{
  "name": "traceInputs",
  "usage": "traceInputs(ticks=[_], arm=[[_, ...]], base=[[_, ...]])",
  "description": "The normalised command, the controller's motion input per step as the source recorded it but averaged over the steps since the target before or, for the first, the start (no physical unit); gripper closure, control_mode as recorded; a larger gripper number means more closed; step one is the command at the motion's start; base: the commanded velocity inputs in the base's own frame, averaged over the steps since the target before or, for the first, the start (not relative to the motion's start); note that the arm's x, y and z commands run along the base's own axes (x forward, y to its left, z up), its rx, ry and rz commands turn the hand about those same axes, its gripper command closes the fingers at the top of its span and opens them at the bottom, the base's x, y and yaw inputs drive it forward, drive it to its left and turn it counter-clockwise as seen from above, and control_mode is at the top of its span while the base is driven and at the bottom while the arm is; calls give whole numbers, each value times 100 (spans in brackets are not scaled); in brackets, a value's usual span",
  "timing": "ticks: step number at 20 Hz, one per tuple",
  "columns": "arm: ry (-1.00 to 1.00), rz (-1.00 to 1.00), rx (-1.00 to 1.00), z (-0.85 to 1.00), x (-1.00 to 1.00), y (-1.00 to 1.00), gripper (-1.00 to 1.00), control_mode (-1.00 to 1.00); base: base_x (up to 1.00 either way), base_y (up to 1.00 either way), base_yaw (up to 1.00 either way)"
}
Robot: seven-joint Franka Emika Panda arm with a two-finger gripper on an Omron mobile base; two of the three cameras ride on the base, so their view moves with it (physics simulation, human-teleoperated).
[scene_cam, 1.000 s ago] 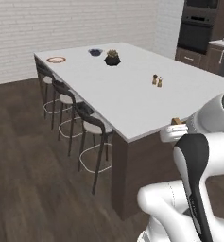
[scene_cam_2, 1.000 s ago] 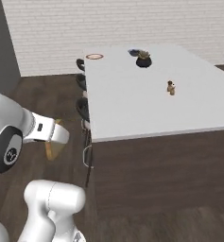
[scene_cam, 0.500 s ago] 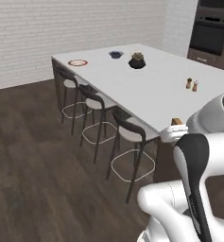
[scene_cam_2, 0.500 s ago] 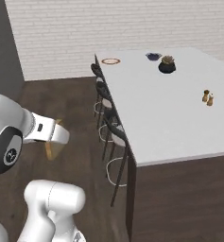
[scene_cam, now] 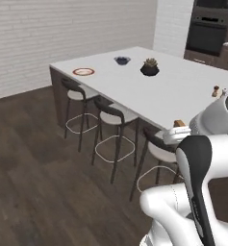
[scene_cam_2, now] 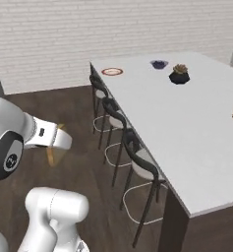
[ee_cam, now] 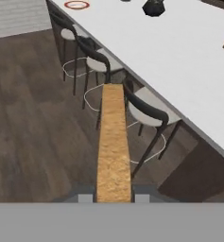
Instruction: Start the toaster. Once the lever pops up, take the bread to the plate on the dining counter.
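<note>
While clamped edge-on, bread [ee_cam: 113, 142] | between gripper [ee_cam: 113, 197] fingers

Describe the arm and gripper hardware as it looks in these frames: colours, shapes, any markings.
Glossy white rounded arm links with dark grey, near-black joint sections. In the right base view a dark round joint cap carries a small white logo. The hand is a white boxy block with small dark marks on its side. The gripper has two small grey fingertips. No cables show.

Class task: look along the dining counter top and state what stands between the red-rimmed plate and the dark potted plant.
In the right base view, one thing stands between the plate and the potted plant: a small dark bowl, near the dining counter far edge.
</note>
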Motion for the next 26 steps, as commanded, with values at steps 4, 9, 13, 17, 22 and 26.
traceInputs(ticks=[4, 9, 13, 17, 22, 26], arm=[[0, 0, 0, 0, 0, 0, 100, 100], [0, 0, 0, 0, 0, 0, 100, 100], [0, 0, 0, 0, 0, 0, 100, 100], [0, 0, 0, 0, 0, 0, 100, 100], [0, 0, 0, 0, 0, 0, 100, 100], [0, 0, 0, 0, 0, 0, 100, 100]], base=[[100, 100, -37], [100, 100, -34], [99, 100, -26], [88, 100, -16], [95, 100, -15], [100, 100, -19]])
